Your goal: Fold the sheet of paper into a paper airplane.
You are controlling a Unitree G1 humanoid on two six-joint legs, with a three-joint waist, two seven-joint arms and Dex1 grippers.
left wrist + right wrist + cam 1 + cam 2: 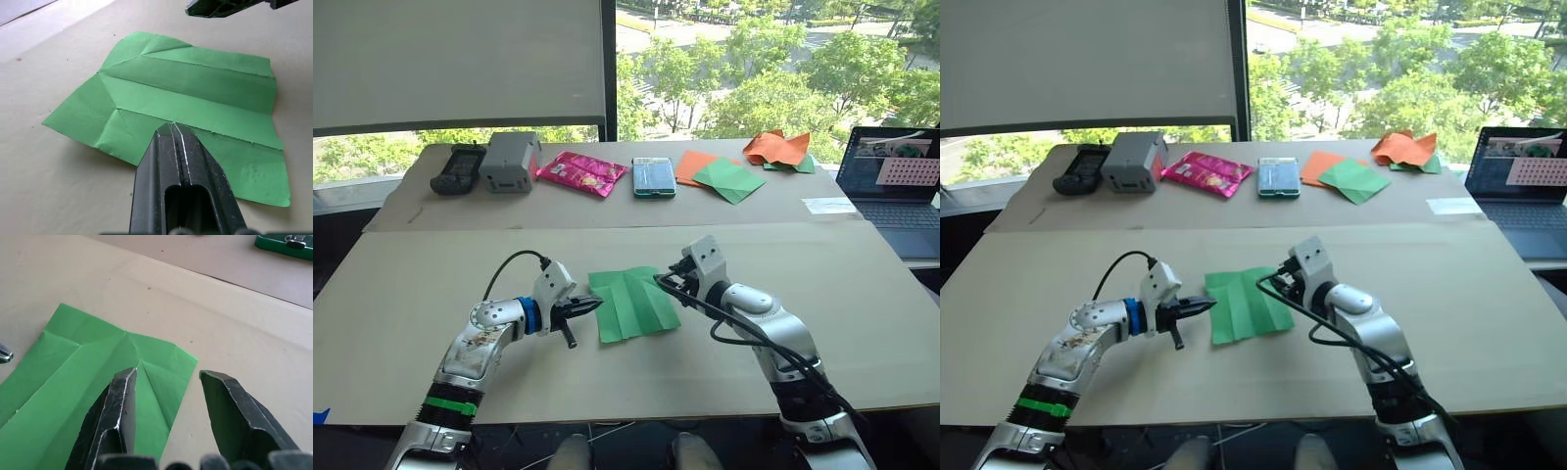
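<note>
Green creased sheet of paper (632, 303) lies flat on the near table (862, 323), its long creases running away from me. I see my left gripper (591, 307), pinched closed, at its left edge; my right gripper (168, 396), fingers parted, over its right corner. I can read no writing.

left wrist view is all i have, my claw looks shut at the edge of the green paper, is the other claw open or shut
Observer: The right claw is open, one finger over the sheet of paper, one past its edge.
Operator: is the paper folded up yet
Observer: No, it lies flat and creased on the table.
Operator: anything else green around
Observer: Yes, a smoother green sheet lies at the far side, on an orange sheet.
</note>
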